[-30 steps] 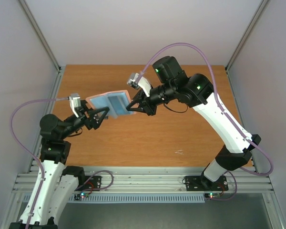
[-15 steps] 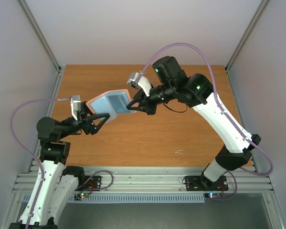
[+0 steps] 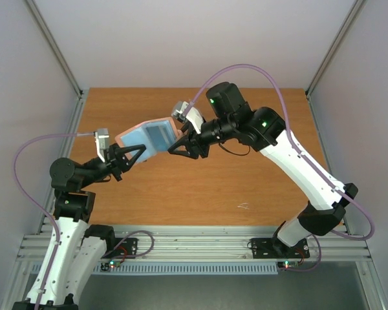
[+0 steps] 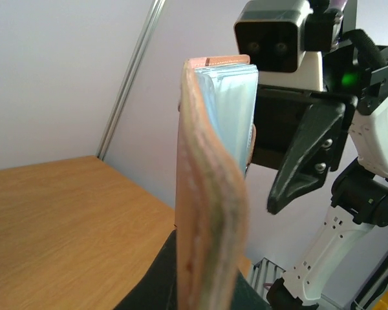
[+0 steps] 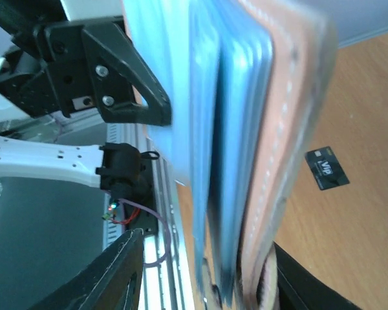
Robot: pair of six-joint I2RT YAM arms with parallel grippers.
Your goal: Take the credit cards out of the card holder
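Card holder (image 3: 145,137): flat, taupe-backed, blue-lined

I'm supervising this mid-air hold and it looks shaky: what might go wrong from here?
1. The card holder hangs above the table, pinched at one edge by the left gripper alone; the right gripper stands with jaws parted around it, so it may sag or slip.
2. Tilted on edge, it might spill a card onto the table, where the dark card already lies.
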